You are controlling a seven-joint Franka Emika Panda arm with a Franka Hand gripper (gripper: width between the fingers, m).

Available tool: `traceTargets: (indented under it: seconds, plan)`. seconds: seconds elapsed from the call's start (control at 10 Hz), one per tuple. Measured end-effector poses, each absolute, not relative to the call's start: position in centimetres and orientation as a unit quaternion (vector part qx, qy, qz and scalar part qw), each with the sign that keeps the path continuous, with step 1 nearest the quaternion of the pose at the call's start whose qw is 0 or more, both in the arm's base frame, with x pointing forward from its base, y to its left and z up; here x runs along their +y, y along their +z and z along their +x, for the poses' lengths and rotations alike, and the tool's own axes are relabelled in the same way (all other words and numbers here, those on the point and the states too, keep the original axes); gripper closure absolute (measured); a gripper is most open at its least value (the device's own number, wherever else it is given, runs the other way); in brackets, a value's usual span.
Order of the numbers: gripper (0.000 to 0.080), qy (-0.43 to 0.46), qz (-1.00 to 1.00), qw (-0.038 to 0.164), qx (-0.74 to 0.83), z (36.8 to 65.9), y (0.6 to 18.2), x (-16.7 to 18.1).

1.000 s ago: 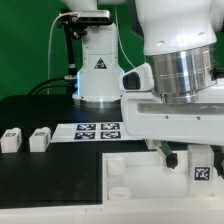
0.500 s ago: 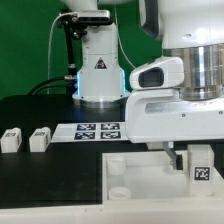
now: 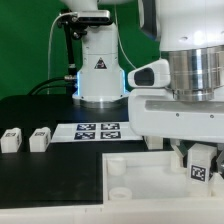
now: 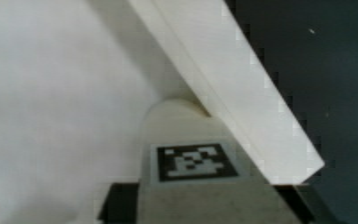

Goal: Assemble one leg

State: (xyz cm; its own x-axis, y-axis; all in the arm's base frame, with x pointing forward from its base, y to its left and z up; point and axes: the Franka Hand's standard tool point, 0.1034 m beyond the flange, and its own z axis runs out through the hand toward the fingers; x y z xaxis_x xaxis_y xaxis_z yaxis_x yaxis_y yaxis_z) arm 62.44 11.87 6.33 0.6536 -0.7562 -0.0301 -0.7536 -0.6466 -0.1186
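Observation:
My gripper (image 3: 200,157) is shut on a leg (image 3: 201,166), a small white block with a black-and-white tag. It holds the leg at the exterior view's right, over the near right part of the large white panel (image 3: 140,185). In the wrist view the leg (image 4: 197,160) stands between my dark fingers (image 4: 123,205), right against the panel's raised edge (image 4: 220,75). I cannot tell whether the leg's lower end touches the panel. Two more legs (image 3: 11,139) (image 3: 39,138) lie on the black table at the exterior view's left.
The marker board (image 3: 98,131) lies behind the panel in the middle. The robot's base (image 3: 98,75) stands behind it. Round sockets (image 3: 118,163) show at the panel's left corners. The arm's wide body hides the table at the right.
The wrist has shifted toward the exterior view's right and turned. The leg has come into the grip over the panel, and its tagged face now sits at a slightly different angle.

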Motion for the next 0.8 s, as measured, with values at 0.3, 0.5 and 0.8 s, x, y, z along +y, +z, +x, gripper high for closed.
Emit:
traceTargets:
  seconds: [0.3,0.5,0.8]
  plan:
    - [0.0504,0.023,-0.763,0.083,0.641,62.69,6.18,11.65]
    - [0.0504,0.036,-0.685,0.088,0.723,62.60,6.08,11.82]
    - [0.0409,0.032,-0.718,0.088,0.689,62.55,6.02,11.78]
